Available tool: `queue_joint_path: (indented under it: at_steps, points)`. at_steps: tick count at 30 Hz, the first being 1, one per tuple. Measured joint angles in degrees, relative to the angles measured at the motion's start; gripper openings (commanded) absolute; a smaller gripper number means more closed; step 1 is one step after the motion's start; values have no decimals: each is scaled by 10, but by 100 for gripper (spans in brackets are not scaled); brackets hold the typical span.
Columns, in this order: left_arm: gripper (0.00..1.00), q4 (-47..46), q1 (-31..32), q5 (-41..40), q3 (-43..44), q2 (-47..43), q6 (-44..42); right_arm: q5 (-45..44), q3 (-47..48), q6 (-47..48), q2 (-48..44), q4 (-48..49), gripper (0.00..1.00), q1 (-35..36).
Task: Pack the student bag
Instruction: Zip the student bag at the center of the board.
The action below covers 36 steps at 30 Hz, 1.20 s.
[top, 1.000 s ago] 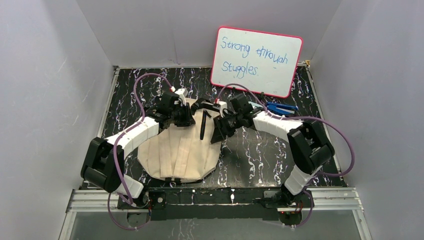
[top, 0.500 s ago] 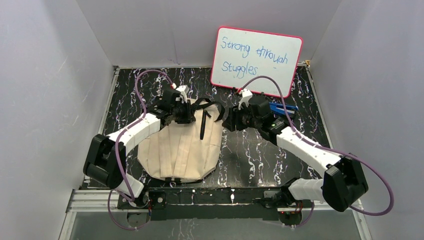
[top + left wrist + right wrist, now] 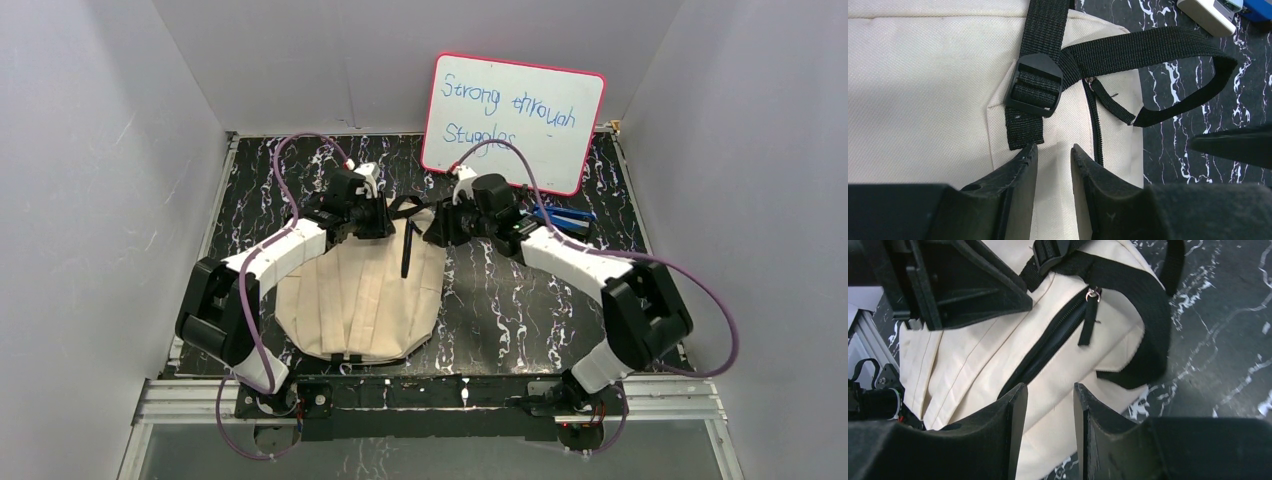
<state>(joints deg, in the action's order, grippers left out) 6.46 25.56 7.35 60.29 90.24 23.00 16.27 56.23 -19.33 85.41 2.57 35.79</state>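
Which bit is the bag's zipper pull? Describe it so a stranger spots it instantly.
Start at the beige student bag lying flat on the black marbled table. Near its far end, among the black webbing, runs a dark zipper. The pull is the short, thin black tab dangling from a small silver slider, far narrower than the wide straps beside it.

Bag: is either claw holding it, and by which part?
Nothing is held. The left claw and right claw both hover open over the bag beside its zipper.

Whiteboard (image 3: 560, 150) behind bag (image 3: 350, 300) (free tabletop (image 3: 500, 310) rightward)
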Motion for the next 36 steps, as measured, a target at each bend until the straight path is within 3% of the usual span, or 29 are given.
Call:
queue_joint_path:
  at_steps: [8, 26, 30, 36]
  points:
    - [31, -5, 0, -16, 21, 21, 2, 20, 85, 21, 117, 9, 48, 1]
    - [32, -14, 0, -25, 21, 24, 2, -33, 175, 32, 221, -29, 48, 1]
    - [32, -15, 0, -25, 20, 24, 2, -32, 184, 33, 225, -28, 43, 1]
    - [32, -15, 0, -25, 20, 24, 2, -29, 190, 35, 240, -28, 27, 1]
